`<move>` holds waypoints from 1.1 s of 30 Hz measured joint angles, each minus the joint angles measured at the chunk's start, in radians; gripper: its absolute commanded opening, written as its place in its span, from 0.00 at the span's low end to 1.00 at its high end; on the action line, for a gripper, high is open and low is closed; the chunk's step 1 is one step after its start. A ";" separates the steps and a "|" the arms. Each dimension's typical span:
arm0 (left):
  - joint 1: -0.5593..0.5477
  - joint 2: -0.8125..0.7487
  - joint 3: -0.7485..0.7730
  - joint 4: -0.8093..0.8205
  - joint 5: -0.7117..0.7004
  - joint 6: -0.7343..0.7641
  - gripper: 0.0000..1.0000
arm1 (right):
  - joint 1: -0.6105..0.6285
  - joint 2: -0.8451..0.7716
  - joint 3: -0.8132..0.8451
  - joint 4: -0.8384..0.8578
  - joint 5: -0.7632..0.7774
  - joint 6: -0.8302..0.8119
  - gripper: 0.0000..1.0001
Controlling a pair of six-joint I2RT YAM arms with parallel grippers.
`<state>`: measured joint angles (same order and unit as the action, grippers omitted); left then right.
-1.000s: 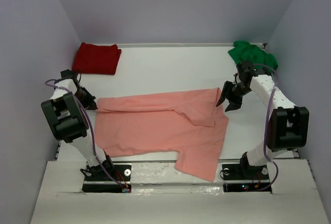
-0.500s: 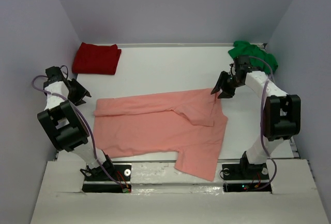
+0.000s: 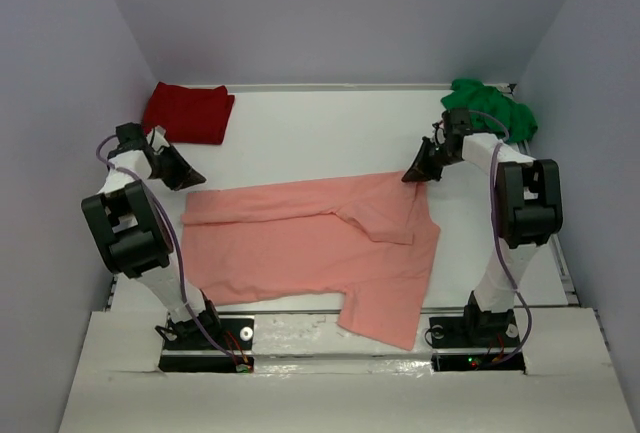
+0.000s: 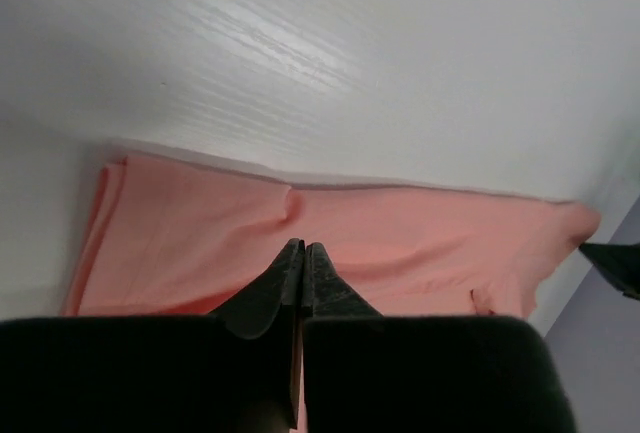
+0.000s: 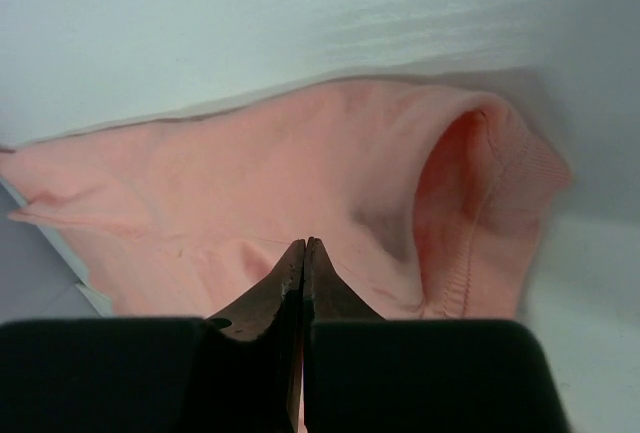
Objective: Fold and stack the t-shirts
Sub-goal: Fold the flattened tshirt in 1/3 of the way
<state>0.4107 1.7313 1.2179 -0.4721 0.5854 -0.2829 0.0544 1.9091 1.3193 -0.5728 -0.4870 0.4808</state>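
Left claw point(image 4: 303, 247) and right claw point(image 5: 304, 242) — both closed — at corners of salmon-pink shirt point(image 3: 300, 243), perhaps pinching

right fingers point(image 5: 270, 298): pressed together, tips over the cloth | salmon-pink shirt point(image 5: 250, 173): sleeve mouth gaping | table point(image 5: 200, 23): white

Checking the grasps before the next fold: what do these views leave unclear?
- Left wrist: whether the shut left tool pinches the salmon-pink shirt; its own fingers cover the contact.
- Right wrist: same for the right tool.
- Top: green shirt partly behind the right arm; its folds unreadable.
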 measured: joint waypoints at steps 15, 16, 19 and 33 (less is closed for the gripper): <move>-0.181 0.134 -0.027 -0.025 0.053 0.032 0.00 | 0.000 0.073 0.043 0.031 -0.024 0.014 0.00; -0.182 0.135 -0.027 -0.028 0.053 0.035 0.00 | 0.000 0.080 0.043 0.031 -0.023 0.014 0.00; -0.187 0.138 -0.027 -0.038 0.050 0.040 0.00 | 0.000 0.102 0.043 0.031 -0.022 0.014 0.00; -0.221 0.230 0.018 -0.082 0.018 0.044 0.00 | 0.000 0.193 0.117 0.031 -0.021 0.024 0.00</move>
<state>0.1894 1.9614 1.2354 -0.5541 0.6029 -0.2386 0.0544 2.1021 1.4361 -0.5423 -0.5076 0.5049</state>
